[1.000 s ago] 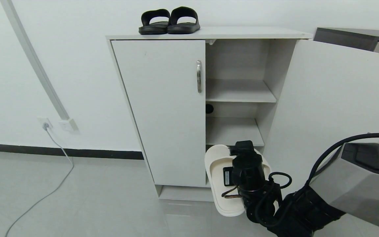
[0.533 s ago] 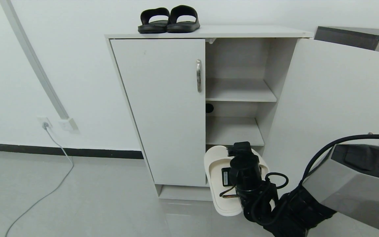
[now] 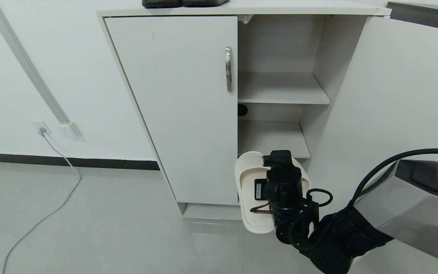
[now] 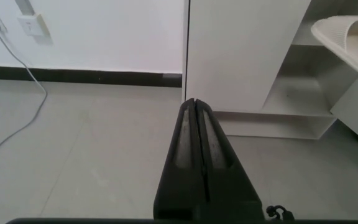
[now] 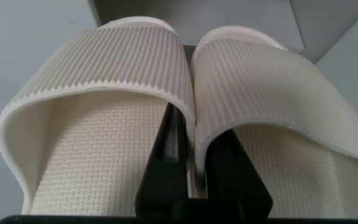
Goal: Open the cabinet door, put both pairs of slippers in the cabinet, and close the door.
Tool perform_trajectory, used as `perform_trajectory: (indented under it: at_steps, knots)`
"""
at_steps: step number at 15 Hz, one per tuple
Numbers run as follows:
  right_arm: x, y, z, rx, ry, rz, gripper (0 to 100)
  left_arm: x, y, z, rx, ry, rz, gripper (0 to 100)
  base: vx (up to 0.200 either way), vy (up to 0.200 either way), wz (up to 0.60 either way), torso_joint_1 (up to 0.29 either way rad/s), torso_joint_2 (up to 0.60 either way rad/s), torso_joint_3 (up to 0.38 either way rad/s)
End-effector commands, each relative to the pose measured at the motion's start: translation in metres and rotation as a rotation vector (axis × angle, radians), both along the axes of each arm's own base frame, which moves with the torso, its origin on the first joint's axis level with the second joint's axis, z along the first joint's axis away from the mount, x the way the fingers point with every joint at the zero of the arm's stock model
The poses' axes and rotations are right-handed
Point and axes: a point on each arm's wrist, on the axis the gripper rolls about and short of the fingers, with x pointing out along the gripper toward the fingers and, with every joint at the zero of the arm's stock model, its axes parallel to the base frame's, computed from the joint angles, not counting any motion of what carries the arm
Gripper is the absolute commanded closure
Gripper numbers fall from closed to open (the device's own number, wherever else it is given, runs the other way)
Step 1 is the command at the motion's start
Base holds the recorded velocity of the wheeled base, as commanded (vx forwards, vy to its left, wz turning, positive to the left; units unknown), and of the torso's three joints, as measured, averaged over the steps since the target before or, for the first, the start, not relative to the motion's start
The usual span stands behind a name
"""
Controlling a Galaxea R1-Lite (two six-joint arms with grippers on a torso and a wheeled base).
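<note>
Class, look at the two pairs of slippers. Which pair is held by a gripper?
The cream pair, clamped together by their inner edges in the right gripper, low before the open cabinet. The black pair lies on the cabinet top.

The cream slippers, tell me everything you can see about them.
The cream slippers are a matched pair of slides, seemingly soft foam, with wide ribbed straps and diamond-textured footbeds. They sit side by side, footbeds up, with their inner edges pressed together and pinched by the right gripper, which holds them in the air. They hang before the open right half of the cabinet, at its lowest compartment, with the strap ends towards it. Nothing else visibly touches them.
</note>
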Motion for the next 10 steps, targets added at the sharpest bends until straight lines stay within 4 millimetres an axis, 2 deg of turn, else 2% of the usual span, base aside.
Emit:
perform_trajectory:
  at_steps: [1,6,10]
  knots:
    - [0.007,-0.005,0.007,0.014,-0.020,-0.032,100,0.000,0.000,0.000,0.000,0.001,0.000,100,0.000,0.000,0.00,0.002,0.01,-0.207]
    - [0.023,-0.017,0.001,0.004,-0.012,-0.083,100,0.000,0.000,0.000,0.000,0.001,0.000,100,0.000,0.000,0.00,0.011,0.00,-0.201]
    - [0.027,-0.019,0.010,0.019,-0.044,-0.090,100,0.000,0.000,0.000,-0.002,0.001,0.002,100,0.000,0.000,0.00,0.011,0.00,-0.200]
